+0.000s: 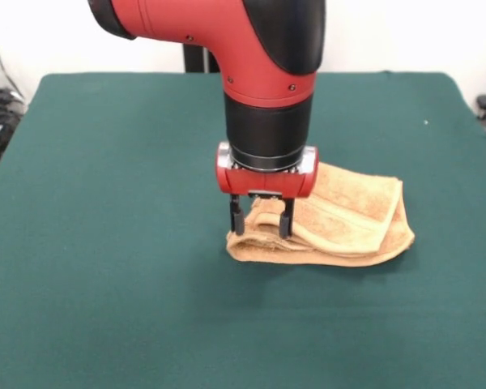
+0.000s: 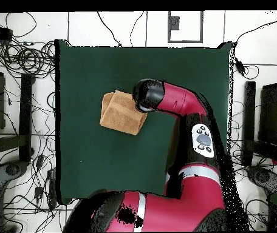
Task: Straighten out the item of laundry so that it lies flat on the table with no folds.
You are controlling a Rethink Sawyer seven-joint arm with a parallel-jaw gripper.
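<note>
The item of laundry is an orange-tan towel, folded over on itself in layers, right of the middle of the dark green table. In the overhead view the item of laundry lies left of the table's centre. My gripper points straight down over the towel's left end. It is open, with its two black fingers set either side of a raised fold, their tips down at the cloth. From overhead the arm's wrist hides the gripper and covers the towel's right corner.
The arm's red body lies over the lower right part of the table in the overhead view. Cables and dark stands crowd the floor at the left; more equipment stands at the right.
</note>
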